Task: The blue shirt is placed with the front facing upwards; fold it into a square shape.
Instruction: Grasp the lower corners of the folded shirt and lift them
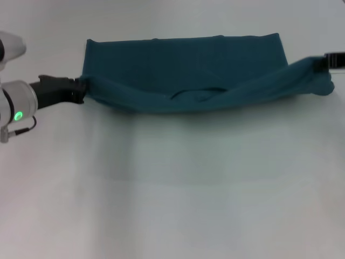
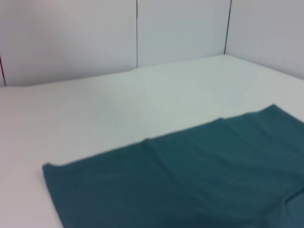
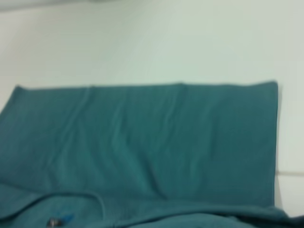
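The blue shirt (image 1: 183,65) lies across the far part of the white table, plain teal side up, with no lettering showing. Its near edge is lifted and stretched between my two grippers, and the neck opening (image 1: 197,95) sags in the middle. My left gripper (image 1: 81,89) is shut on the shirt's left near corner. My right gripper (image 1: 326,62) is shut on the right near corner at the picture's edge. The flat far layer shows in the left wrist view (image 2: 190,180) and in the right wrist view (image 3: 142,137), where a small neck label (image 3: 57,221) shows too.
The white table (image 1: 172,189) stretches wide and bare in front of the shirt. Pale wall panels (image 2: 71,38) stand behind the table's far edge in the left wrist view.
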`<state>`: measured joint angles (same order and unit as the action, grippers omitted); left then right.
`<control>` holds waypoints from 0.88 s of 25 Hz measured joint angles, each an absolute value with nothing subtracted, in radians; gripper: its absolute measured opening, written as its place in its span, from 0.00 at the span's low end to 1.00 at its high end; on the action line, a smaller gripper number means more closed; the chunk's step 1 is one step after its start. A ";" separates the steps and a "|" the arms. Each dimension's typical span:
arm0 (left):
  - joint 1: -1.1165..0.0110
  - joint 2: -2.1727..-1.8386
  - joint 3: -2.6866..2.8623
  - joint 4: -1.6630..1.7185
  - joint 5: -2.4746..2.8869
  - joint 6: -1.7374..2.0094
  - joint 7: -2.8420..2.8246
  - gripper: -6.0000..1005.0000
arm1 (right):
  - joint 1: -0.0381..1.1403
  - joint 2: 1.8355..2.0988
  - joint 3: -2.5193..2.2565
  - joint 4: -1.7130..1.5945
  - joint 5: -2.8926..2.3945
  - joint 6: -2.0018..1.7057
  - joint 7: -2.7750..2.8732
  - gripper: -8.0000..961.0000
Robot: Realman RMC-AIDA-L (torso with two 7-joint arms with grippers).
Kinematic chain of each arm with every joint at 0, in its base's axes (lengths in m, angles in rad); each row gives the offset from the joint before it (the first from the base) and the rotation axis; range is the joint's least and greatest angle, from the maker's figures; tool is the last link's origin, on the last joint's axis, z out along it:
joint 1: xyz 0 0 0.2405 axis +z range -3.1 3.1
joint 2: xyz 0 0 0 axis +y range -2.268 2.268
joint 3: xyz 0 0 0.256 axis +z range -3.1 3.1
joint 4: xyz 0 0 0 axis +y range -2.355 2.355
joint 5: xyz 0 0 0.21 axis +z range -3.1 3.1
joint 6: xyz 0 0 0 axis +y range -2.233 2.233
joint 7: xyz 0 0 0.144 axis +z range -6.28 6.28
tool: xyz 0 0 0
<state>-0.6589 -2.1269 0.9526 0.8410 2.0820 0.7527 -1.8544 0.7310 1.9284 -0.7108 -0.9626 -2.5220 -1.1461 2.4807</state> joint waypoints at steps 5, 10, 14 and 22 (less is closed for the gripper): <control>-0.688 -2.111 0.953 0.860 2.118 0.760 -1.908 0.06 | 0.765 1.905 -0.690 -0.967 -2.526 -1.146 2.496 0.06; -0.715 -2.098 0.951 0.863 2.127 0.769 -1.929 0.06 | 0.794 1.878 -0.696 -0.934 -2.530 -1.138 2.517 0.06; -0.732 -2.089 0.949 0.863 2.128 0.770 -1.933 0.06 | 0.802 1.868 -0.697 -0.929 -2.534 -1.136 2.534 0.06; -0.779 -2.072 0.946 0.863 2.199 0.772 -2.051 0.06 | 0.845 1.840 -0.702 -0.872 -2.621 -1.152 2.628 0.06</control>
<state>-0.7794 -2.0719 0.9464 0.8632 2.1993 0.7719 -2.0510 0.8450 1.8402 -0.7019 -0.8724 -2.6215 -1.1520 2.6283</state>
